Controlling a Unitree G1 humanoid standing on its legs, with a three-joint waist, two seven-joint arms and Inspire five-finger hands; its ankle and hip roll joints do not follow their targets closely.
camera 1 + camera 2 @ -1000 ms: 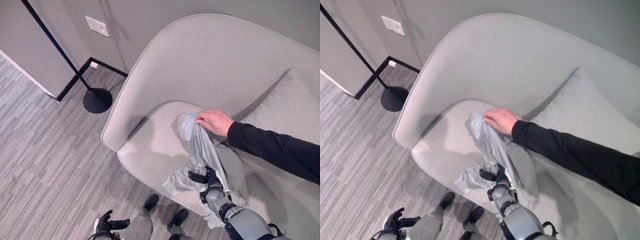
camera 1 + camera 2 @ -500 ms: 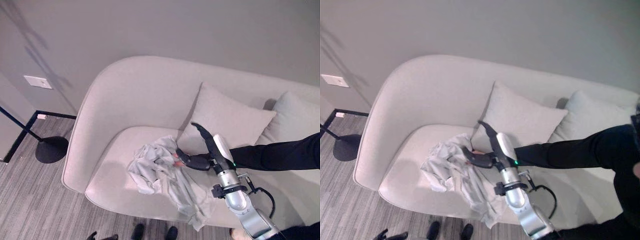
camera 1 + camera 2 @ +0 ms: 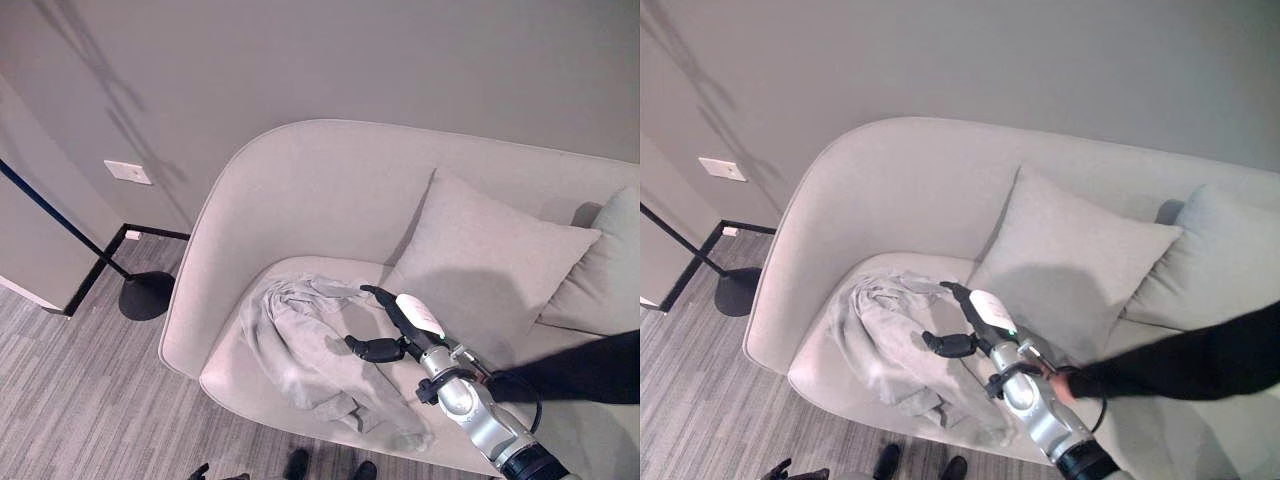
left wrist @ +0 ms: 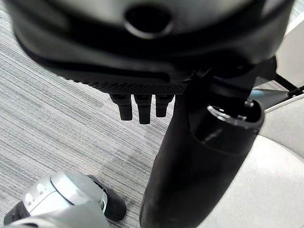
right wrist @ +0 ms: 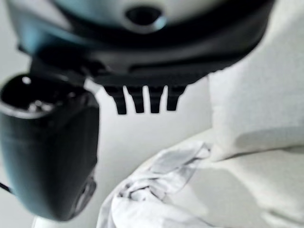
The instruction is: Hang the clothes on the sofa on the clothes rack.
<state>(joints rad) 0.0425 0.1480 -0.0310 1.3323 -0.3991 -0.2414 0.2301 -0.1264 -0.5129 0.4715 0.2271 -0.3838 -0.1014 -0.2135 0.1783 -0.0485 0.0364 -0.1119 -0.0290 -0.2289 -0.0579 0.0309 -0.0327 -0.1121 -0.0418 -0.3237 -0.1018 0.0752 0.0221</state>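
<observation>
Garment (image 3: 300, 345) lies crumpled on the sofa (image 3: 330, 200) seat, left of the cushion (image 3: 480, 270), one end trailing toward the near seat edge. Right hand (image 3: 395, 325) hovers just above the cloth's right side, fingers spread and fairly straight, thumb out, holding nothing; whether fingertips touch fabric can't be told. Left hand (image 4: 137, 107) hangs low over the floor (image 4: 52, 118), fingers relaxed, empty. A person's black sleeve (image 3: 1180, 365) reaches in from the right, hand near the robot's wrist.

Step in hand, as I judge it: grasp the garment. Best to come down on a thick bunched fold, close fingers and thumb fully round it, then lift high so the trailing end clears the seat before turning to the rack. Rack pole (image 3: 60, 225) and round base (image 3: 145, 296) stand far left on the floor.

No readable writing or labels; wall plate (image 3: 127, 172) is blank.
</observation>
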